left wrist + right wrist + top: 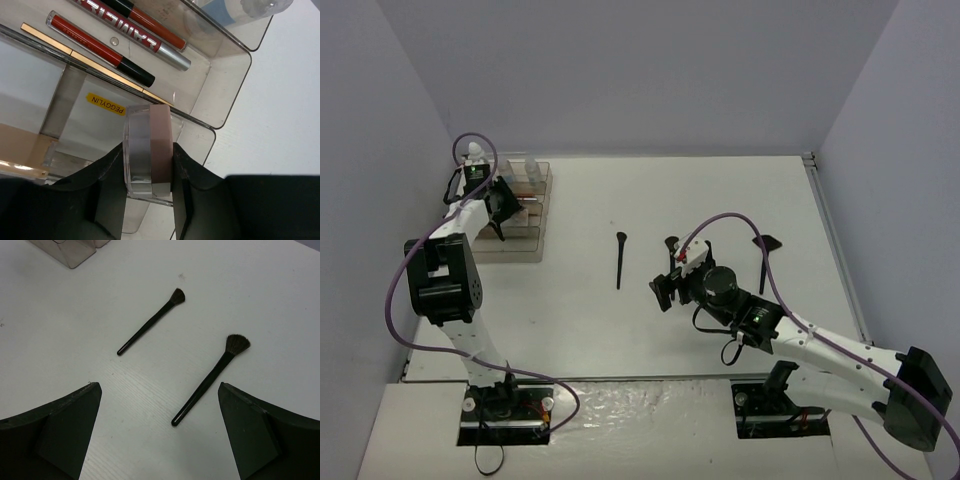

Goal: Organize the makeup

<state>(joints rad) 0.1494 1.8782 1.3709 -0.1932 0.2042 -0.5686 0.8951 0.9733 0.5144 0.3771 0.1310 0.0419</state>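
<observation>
Pink and square, a compact with a clear plastic lid [150, 150] stands on edge between the black fingers of the left gripper [148, 172], which is clamped on its two flat faces. The compact hangs over a lower step of the clear smoky plastic tiered organizer tray [230, 75]; whether it touches the tray cannot be told.

On the step beyond lie thin red lip tubes [95, 42] and a slim gold-coloured stick [75, 55]. A yellow label [106, 104] on the tray reads PEGGYLIN, upside down. White lettering on one tube is cut off.

The right gripper [157, 387] hovers with its jaws spread wide and nothing between them, above the white table [280, 300]. Two black brushes [150, 325] lie ahead of it, apart from each other. Only the overhead view shows a third black brush [765, 262], off to the right of that arm.
</observation>
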